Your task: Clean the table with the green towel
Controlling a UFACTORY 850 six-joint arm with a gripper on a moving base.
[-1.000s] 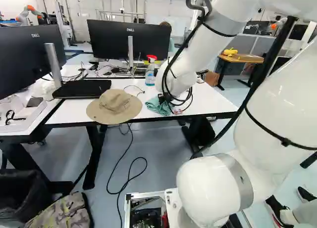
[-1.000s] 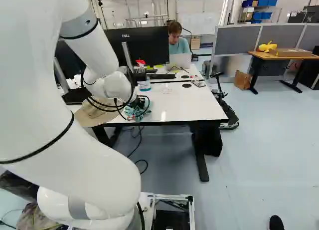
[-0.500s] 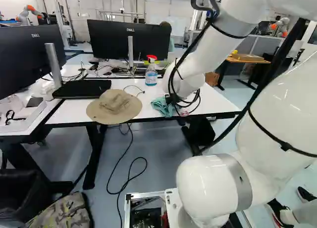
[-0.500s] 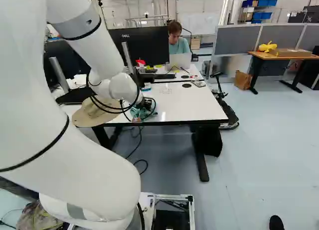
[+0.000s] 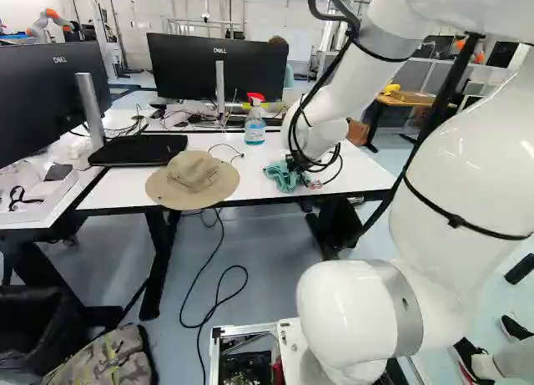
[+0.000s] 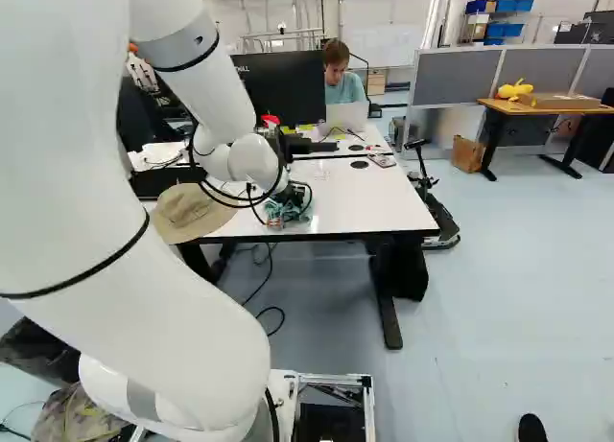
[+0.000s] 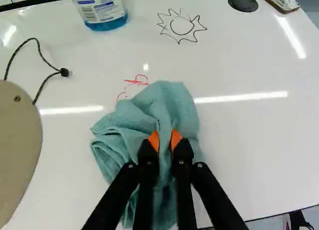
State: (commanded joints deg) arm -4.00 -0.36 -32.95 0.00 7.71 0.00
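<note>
Pincer [image 7: 165,140] grasping green towel [image 7: 173,103]. Best press cloth flat to tabletop [image 7: 254,140]; short, overlapping strokes over red marks [image 7: 138,81] just ahead (ink, probably).

White tabletop [image 6: 374,202]: crumpled green towel [image 6: 286,211], near front edge; tan brimmed hat [image 6: 189,214], left of towel. Black monitor [image 6: 280,89], behind. Wooden tabletop [image 6: 497,104], at right: yellow object [image 6: 515,91], flat brown box [image 6: 564,101]. Brown bag [image 6: 468,154], on floor.

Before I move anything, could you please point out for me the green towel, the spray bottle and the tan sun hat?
Green towel [image 7: 174,101]: wrist view, on its bunched folds.
Spray bottle [image 5: 255,133]: left base view, on its body.
Tan sun hat [image 5: 193,169]: left base view, on its crown.
</note>
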